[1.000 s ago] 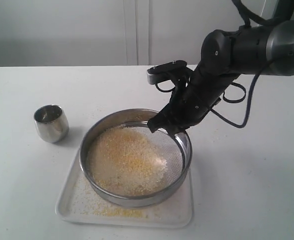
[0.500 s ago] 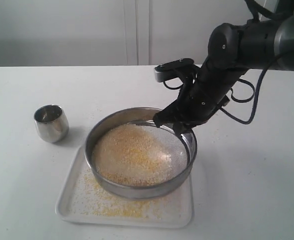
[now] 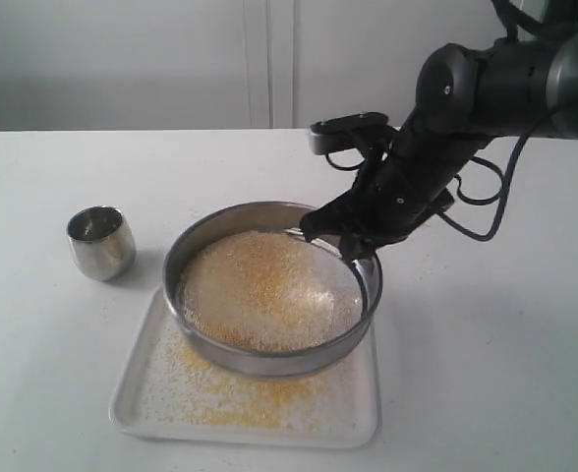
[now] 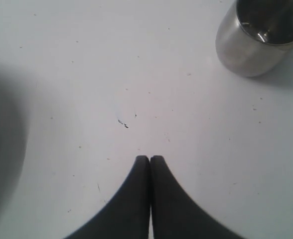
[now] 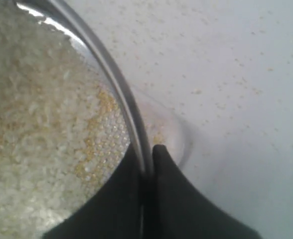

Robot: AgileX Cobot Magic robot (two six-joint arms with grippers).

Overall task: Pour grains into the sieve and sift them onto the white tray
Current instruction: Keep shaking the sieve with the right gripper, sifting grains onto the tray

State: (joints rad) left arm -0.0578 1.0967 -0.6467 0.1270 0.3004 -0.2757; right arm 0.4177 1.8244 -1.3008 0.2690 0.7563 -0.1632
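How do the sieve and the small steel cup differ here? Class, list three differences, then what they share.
The sieve is wide and shallow; the steel cup is small and rounded. The sieve holds grains; the cup looks empty. The right tool grips the sieve's rim over the white tray; the cup stands free on the table. Both are round, shiny steel.

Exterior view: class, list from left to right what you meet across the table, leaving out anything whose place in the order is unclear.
steel cup → sieve → right gripper, shut on the sieve's right rim. The white tray lies under the sieve, so it is left out.
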